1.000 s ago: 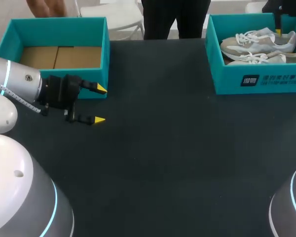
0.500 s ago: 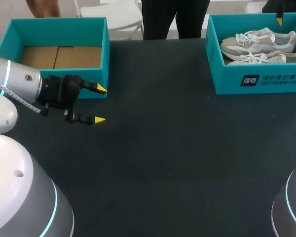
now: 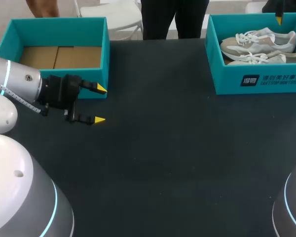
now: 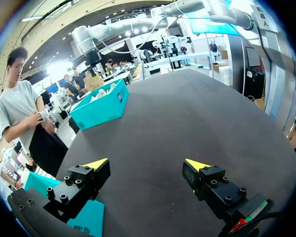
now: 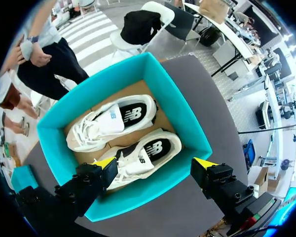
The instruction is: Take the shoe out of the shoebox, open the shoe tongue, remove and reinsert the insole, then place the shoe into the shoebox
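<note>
Two pale beige sneakers with white laces, one shoe [image 3: 259, 42] behind the other [image 3: 266, 58], sit upright in the teal shoebox [image 3: 259, 81] at the back right. In the right wrist view my right gripper [image 5: 155, 163] hangs open high above that shoebox [image 5: 187, 118], with both shoes [image 5: 113, 121] [image 5: 148, 153] below and nothing between its fingers. The head view shows only one of its yellow fingertips [image 3: 278, 19], at the box's far rim. My left gripper [image 3: 99, 104] [image 4: 147, 164] stands open over bare table, just in front of the other teal box.
A second teal box [image 3: 59, 29] with a bare cardboard floor stands at the back left, its front corner [image 4: 86, 219] under my left gripper's finger. The dark tabletop [image 3: 167, 148] stretches between the two boxes.
My right gripper has drawn up and back from over the shoes, so only one yellow tip still shows in the head view. The left arm has kept still.
</note>
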`<state>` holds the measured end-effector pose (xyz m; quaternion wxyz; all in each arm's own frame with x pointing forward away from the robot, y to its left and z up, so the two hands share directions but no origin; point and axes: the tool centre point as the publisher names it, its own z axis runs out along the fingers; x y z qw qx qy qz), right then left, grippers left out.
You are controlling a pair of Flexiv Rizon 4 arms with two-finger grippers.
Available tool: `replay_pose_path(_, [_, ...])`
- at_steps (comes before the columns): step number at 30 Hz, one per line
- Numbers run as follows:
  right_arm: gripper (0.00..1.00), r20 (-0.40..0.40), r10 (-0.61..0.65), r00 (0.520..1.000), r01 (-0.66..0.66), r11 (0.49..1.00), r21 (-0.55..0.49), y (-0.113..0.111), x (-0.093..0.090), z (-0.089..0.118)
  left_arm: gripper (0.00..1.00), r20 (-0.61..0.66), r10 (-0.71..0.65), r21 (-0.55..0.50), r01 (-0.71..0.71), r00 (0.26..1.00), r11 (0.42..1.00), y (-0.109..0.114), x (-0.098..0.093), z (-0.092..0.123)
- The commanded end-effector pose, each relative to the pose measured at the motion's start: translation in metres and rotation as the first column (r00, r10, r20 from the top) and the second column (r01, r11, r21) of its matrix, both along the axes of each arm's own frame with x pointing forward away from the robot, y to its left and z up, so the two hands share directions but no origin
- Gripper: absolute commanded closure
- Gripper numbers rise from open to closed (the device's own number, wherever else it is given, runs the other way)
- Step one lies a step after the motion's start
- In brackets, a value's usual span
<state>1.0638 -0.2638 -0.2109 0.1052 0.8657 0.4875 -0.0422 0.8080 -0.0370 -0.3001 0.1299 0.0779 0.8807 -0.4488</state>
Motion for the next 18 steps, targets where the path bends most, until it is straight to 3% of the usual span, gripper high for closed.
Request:
replay_pose_path(1, [0.00, 0.039, 0.008, 0.999, -0.007, 1.000, -0.019, 0.000, -0.005, 0.000, 0.00, 0.000, 0.000, 0.003, 0.000, 1.000, 1.000, 0.000, -0.001, 0.000])
replay_pose_path(3, [0.00, 0.039, 0.008, 0.999, -0.007, 1.000, -0.019, 0.000, -0.005, 0.000, 0.00, 0.000, 0.000, 0.003, 0.000, 1.000, 1.000, 0.000, -0.001, 0.000])
replay_pose_path(5, [0.00, 0.039, 0.008, 0.999, -0.007, 1.000, -0.019, 0.000, -0.005, 0.000, 0.00, -0.020, 0.110, -0.004, -0.110, 0.994, 0.994, -0.003, 0.001, 0.009])
replay_pose_path(8, [0.00, 0.012, 0.040, 0.999, -0.040, 0.999, 0.004, 0.010, -0.019, 0.002, 0.00, -0.098, 0.279, -0.011, -0.281, 0.955, 0.960, 0.003, 0.005, 0.028])
replay_pose_path(13, [0.00, -0.064, 0.091, 0.994, -0.089, 0.995, 0.040, 0.028, -0.038, 0.007, 0.00, -0.287, 0.630, 0.201, -0.598, 0.721, 0.776, 0.012, 0.038, 0.049])
replay_pose_path(18, [0.00, -0.097, 0.142, 0.985, -0.137, 0.989, 0.051, 0.045, -0.057, 0.008, 0.00, -0.338, 0.876, 0.402, -0.789, 0.344, 0.465, 0.024, 0.068, 0.042])
